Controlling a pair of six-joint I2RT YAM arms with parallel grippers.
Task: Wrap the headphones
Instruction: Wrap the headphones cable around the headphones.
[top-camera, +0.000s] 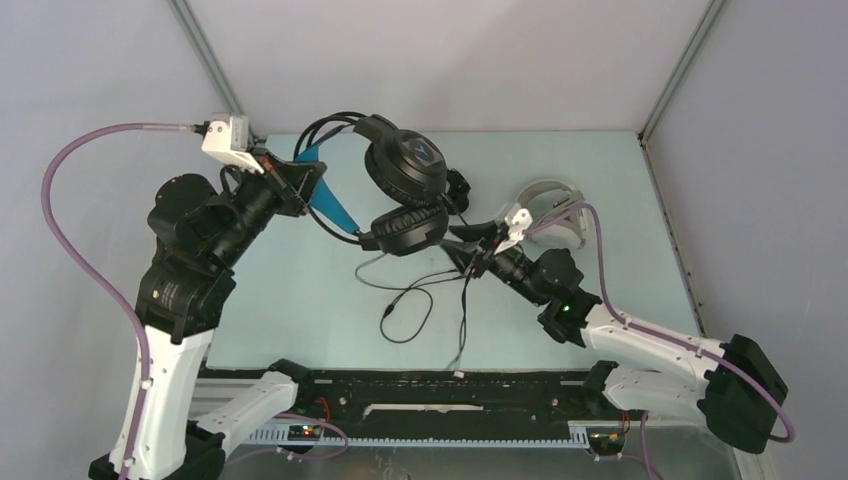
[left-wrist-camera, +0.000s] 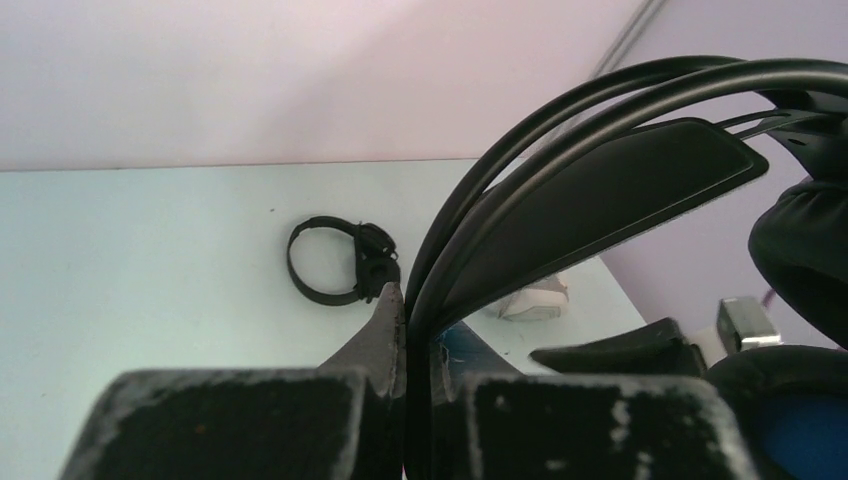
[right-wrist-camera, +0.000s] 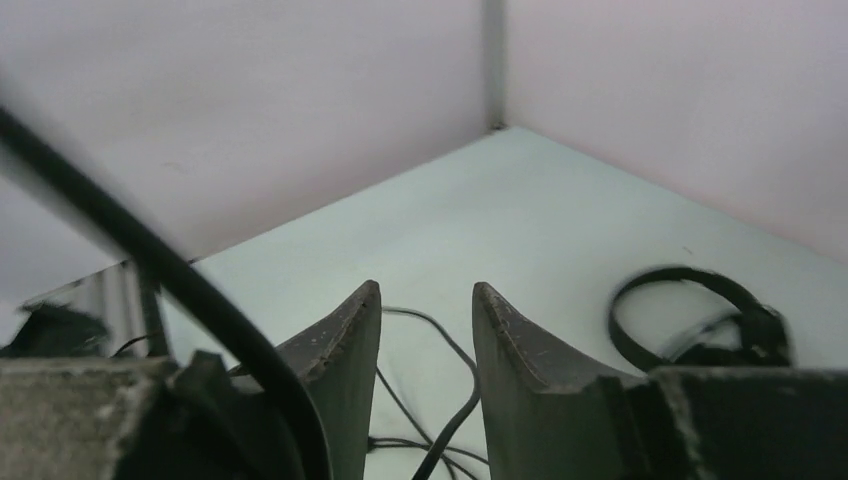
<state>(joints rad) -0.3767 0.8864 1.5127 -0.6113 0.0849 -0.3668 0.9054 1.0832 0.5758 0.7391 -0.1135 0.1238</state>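
So the left gripper (left-wrist-camera: 406, 335) is clamped shut on the headband of the bulky black headset (top-camera: 405, 165), over the far left of the table (top-camera: 290, 300). The right gripper (right-wrist-camera: 425, 330) has its jaws apart, with the black cable (right-wrist-camera: 452, 415) showing in the gap. The white headset (top-camera: 545, 188) is right next to that arm.

The pale green table (top-camera: 300, 300) carries 1 white headset (top-camera: 560, 232) at its far right, 1 small black headset (left-wrist-camera: 335, 262), and loose black cable (top-camera: 464, 318) near the middle.

Pale green table (top-camera: 300, 300); plain white walls (top-camera: 450, 60).
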